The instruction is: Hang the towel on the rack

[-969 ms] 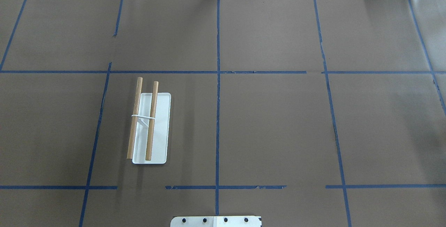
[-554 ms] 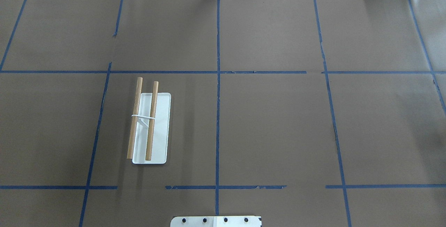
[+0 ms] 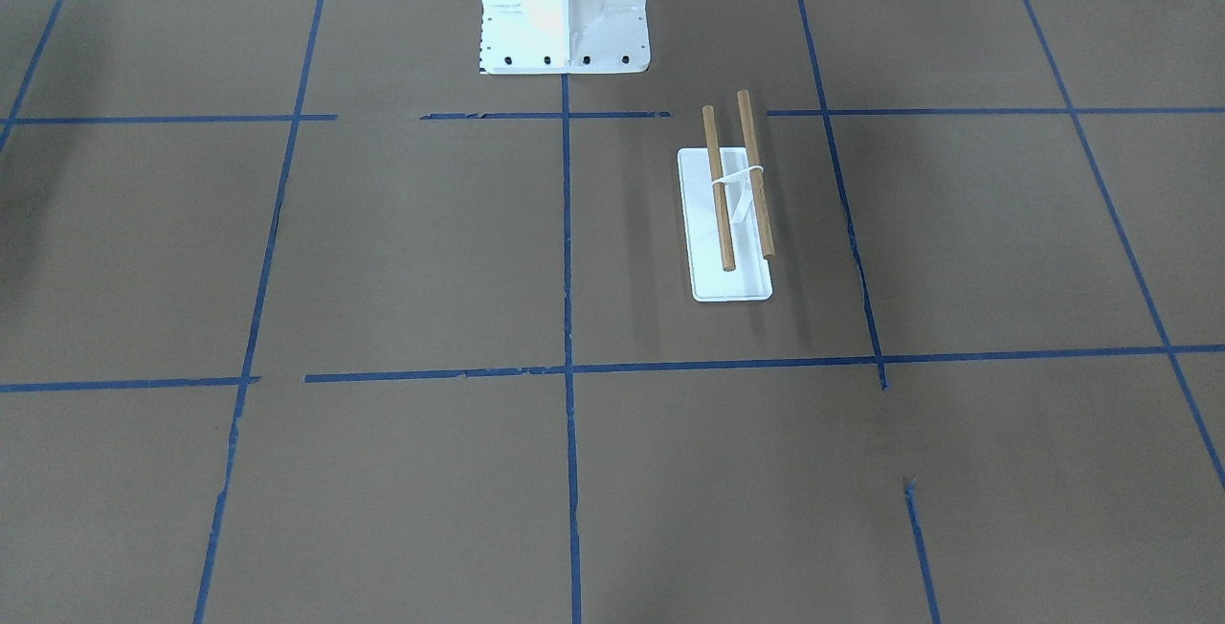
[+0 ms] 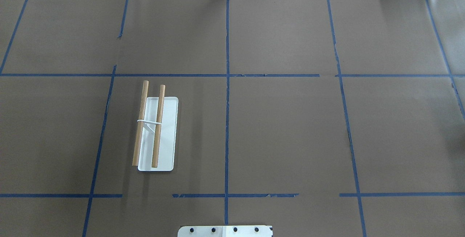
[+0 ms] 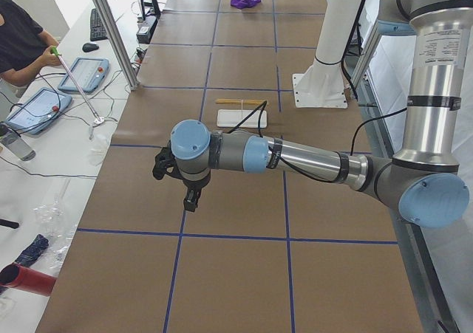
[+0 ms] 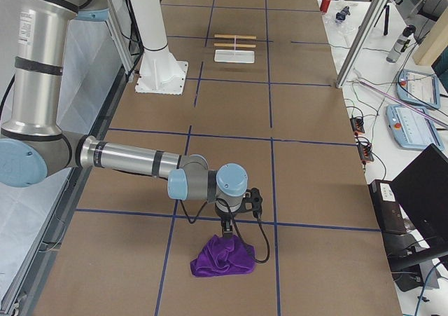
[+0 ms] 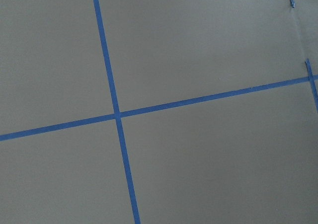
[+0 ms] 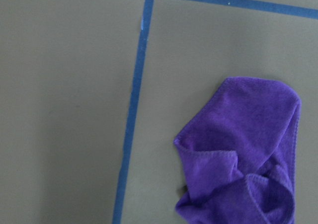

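The rack (image 4: 156, 131) has a flat white base and two parallel brown wooden rods. It stands on the brown table left of centre in the overhead view, and also shows in the front view (image 3: 732, 198). The purple towel (image 6: 224, 257) lies crumpled on the table at the robot's far right end; it fills the lower right of the right wrist view (image 8: 243, 154). My right gripper (image 6: 227, 228) points down just above the towel's near edge. My left gripper (image 5: 191, 198) hangs over bare table at the far left end. Both show only in side views, so I cannot tell whether they are open or shut.
The white bolted pedestal (image 3: 565, 11) stands at the robot's side of the table. Blue tape lines cross the brown table cover (image 4: 290, 128). An operator (image 5: 22, 38) sits beyond the table's far side, by tablets and an aluminium post (image 5: 111, 30).
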